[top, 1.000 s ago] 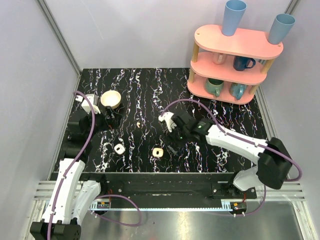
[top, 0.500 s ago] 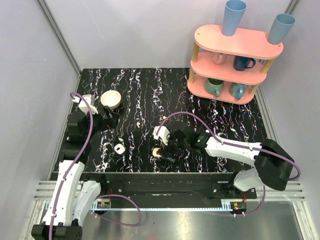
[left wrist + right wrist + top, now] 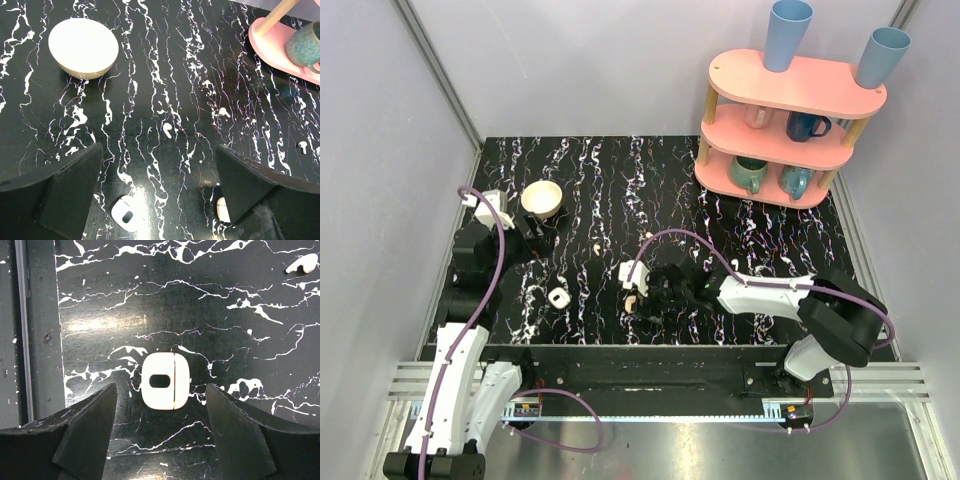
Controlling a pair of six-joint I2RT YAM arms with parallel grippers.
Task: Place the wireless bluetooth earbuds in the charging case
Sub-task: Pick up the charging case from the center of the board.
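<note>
**Right wrist view.** The right jaws are set wide apart and empty, one on either side of a white charging case (image 3: 165,381) that lies flat on the black marbled bench (image 3: 125,305). Neither jaw is seen to touch it. One of the wireless bluetooth earbuds (image 3: 301,264) lies loose at the upper right, well apart from the case.

**Left wrist view.** The left jaws are fully spread and empty above the bench. Three earbuds are seen scattered loose ahead of them, with a second case (image 3: 125,214) nearer the jaws and a cream bowl (image 3: 83,47) beyond.

No earbud is seen seated in either case, and none is gripped. The task is judged barely begun: every earbud is yet to be picked up and inserted.
</note>
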